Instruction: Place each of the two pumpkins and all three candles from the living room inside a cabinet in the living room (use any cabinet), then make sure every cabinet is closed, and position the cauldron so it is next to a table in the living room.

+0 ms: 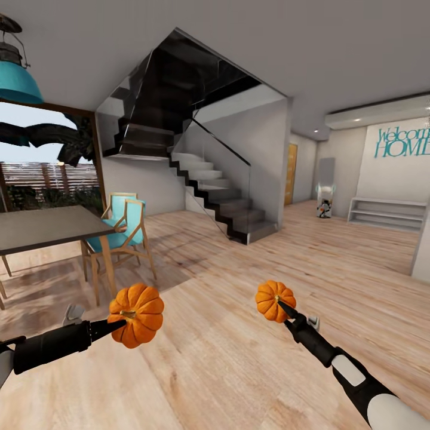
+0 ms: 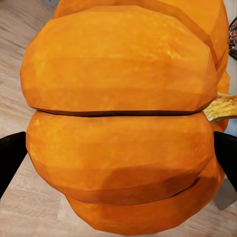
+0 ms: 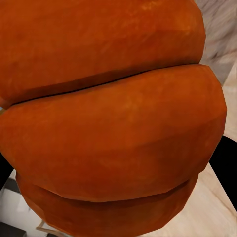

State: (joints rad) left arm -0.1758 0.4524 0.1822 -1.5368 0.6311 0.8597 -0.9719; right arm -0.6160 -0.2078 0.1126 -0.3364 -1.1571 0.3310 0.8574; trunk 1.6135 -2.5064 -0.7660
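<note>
Two bright-orange pumpkins ride in front of the robot above a pale wooden floor [image 1: 239,370], one in each hand. The left hand [image 1: 122,323] is closed on the larger-looking left pumpkin [image 1: 137,315], a dark finger reaching its stem side; in the left wrist view that left pumpkin [image 2: 121,118] sits between two black fingers [image 2: 11,159] at either edge, its tan stem [image 2: 222,107] poking out sideways. The right hand [image 1: 280,306] grips the right pumpkin [image 1: 275,301], a black fingertip lying across its front; the right wrist view shows the right pumpkin [image 3: 108,118] pressed close to the lens with a dark finger [image 3: 224,163] at its flank.

Taking the staircase [image 1: 209,185] as the landmark: it rises in grey steps with a glass balustrade at the middle of the room, well beyond both pumpkins. To the left of the staircase stands a dining table [image 1: 48,227] with a dark top and wooden legs, and two teal-seated chairs [image 1: 122,224] just beside it, in front of a big window [image 1: 42,161] under a teal hanging lamp [image 1: 17,71]. To the right of the staircase a wooden door [image 1: 290,174] shows in a far corridor, then a white wall carrying teal lettering [image 1: 406,143] above a low white shelf unit [image 1: 388,213]. Both pumpkins hang clear of the floor, apart from each other, nearer the camera than the staircase.
</note>
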